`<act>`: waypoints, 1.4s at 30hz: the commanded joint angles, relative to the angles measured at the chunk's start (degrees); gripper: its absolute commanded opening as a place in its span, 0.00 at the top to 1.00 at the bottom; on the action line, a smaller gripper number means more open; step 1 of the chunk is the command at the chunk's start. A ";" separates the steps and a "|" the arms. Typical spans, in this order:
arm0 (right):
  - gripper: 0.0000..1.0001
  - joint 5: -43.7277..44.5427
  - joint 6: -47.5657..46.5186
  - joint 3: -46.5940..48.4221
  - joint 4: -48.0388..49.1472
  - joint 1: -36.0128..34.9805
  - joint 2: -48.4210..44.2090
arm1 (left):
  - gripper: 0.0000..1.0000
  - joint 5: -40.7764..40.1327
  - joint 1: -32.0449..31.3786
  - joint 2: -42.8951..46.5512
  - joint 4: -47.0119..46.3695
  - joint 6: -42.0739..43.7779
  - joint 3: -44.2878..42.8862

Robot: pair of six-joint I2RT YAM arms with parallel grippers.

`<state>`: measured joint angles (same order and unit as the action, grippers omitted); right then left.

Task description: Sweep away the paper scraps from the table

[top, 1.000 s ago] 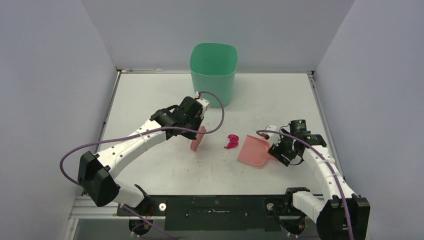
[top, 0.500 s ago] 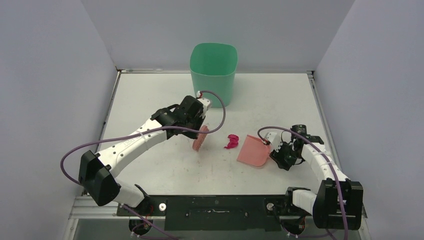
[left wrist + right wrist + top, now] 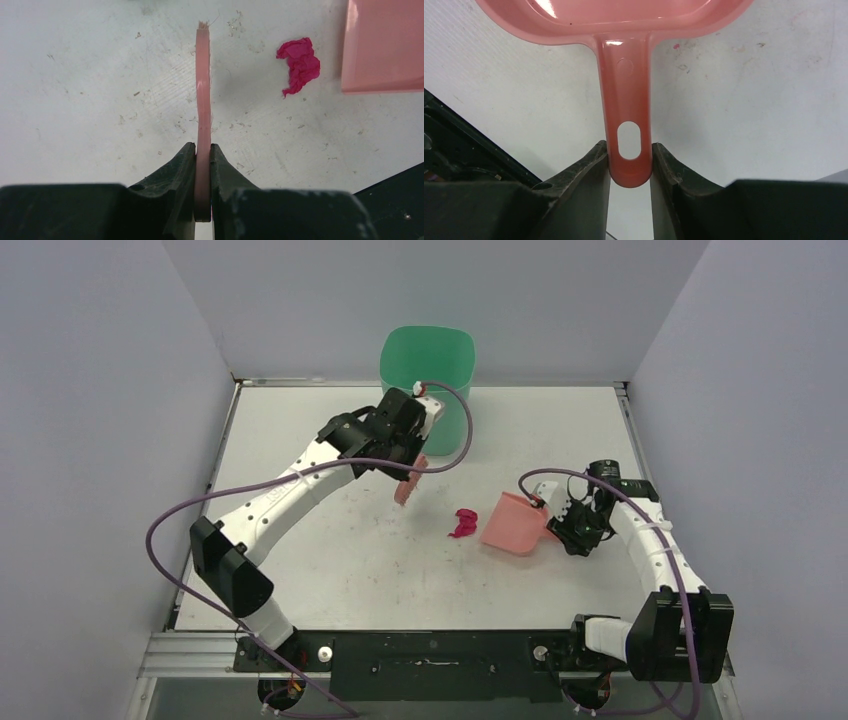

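Paper scrap [image 3: 464, 523], magenta, crumpled, lay on table [image 3: 330, 570] between brush [image 3: 408, 483] and dustpan [image 3: 513, 525]; judged light, soft, best swept not pinched. Left gripper [image 3: 202, 150] pinched brush; right gripper [image 3: 630, 155] clamped dustpan handle.

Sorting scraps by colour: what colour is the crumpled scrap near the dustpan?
Magenta; the paper scrap shows best in the left wrist view.

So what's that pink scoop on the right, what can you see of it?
The glossy pink plastic dustpan has a shallow rounded tray and a flat handle with an oval hanging hole. The right arm's black fingers pinch the handle's end. Its open mouth faces, without touching, a crumpled magenta paper scrap on the white table.
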<state>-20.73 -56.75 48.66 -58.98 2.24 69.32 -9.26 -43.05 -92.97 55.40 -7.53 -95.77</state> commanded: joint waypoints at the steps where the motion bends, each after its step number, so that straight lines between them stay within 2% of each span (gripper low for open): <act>1: 0.95 4.13 1.12 4.87 -8.13 -1.82 1.71 | 1.00 -2.26 0.16 -4.20 6.26 2.12 -7.93; 10: 0.95 11.43 10.14 1.05 -4.51 -10.76 1.04 | 1.00 -0.47 -1.43 -11.88 5.00 -0.88 -9.29; 13: 0.95 11.45 11.14 0.32 -3.34 -11.44 1.97 | 1.00 4.21 -2.09 -14.79 3.64 -3.31 -9.62; 20: 0.95 10.92 12.08 -0.10 -1.93 -11.91 2.74 | 1.00 20.91 -3.18 -17.80 -4.18 -10.69 -8.71; 28: 0.95 9.88 11.84 -1.64 -0.62 -11.97 -0.13 | 1.00 28.04 -5.07 -14.32 -5.84 -13.13 -11.90; 33: 0.94 8.52 12.44 -4.04 2.06 -11.75 -2.47 | 1.00 24.77 -4.13 -9.10 -5.01 -12.93 -10.65; 38: 0.94 6.80 12.21 -4.81 3.99 -11.19 -5.60 | 1.00 14.92 -3.78 -3.54 -0.31 -11.17 -9.69; 42: 0.95 6.40 12.23 -4.52 4.81 -11.20 -6.85 | 1.00 8.43 -3.42 3.80 -1.04 -9.81 -3.98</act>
<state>-12.53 -45.10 43.68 -57.04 -9.34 64.58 7.09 -46.98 -98.17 54.24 -19.14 -103.37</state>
